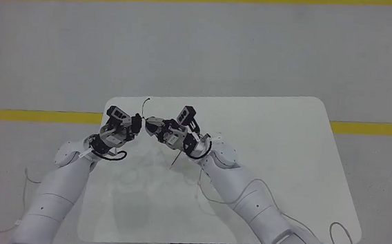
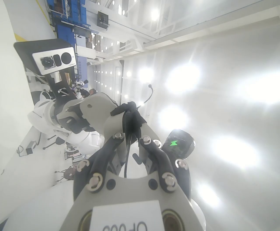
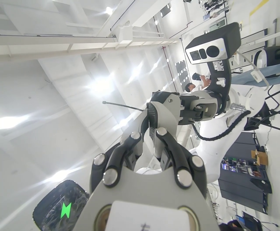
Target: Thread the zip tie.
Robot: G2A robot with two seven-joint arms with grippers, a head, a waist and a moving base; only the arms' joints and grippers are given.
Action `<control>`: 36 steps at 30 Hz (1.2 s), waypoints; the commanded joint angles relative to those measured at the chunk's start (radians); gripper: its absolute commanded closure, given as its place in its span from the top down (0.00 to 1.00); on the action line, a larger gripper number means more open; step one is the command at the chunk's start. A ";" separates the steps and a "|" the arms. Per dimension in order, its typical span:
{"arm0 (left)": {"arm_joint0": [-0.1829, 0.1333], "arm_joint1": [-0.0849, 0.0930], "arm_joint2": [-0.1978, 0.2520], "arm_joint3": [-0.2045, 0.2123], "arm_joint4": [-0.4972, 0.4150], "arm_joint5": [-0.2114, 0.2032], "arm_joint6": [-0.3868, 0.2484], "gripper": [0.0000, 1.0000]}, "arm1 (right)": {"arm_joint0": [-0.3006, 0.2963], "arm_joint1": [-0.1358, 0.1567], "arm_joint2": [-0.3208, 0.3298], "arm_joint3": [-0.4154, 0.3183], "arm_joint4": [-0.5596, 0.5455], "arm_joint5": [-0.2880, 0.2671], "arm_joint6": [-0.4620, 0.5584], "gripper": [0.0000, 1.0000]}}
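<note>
Just one zip tie point(image 1: 145, 105), two pincers point(image 1: 137, 124) point(image 1: 151, 123)

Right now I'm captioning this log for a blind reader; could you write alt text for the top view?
Over the white table, the left end effector and right end effector meet tip to tip, both pinching a thin black zip tie whose free end curls away from them.
</note>
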 commanded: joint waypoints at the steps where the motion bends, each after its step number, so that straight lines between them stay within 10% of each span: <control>1: 0.000 0.000 0.000 0.000 0.000 0.000 0.000 0.00 | 0.000 0.001 0.002 0.000 -0.004 -0.003 -0.002 0.00; 36: 0.000 0.000 0.000 0.000 0.000 0.000 0.000 0.00 | -0.047 0.035 0.073 -0.060 -0.066 0.016 -0.036 0.00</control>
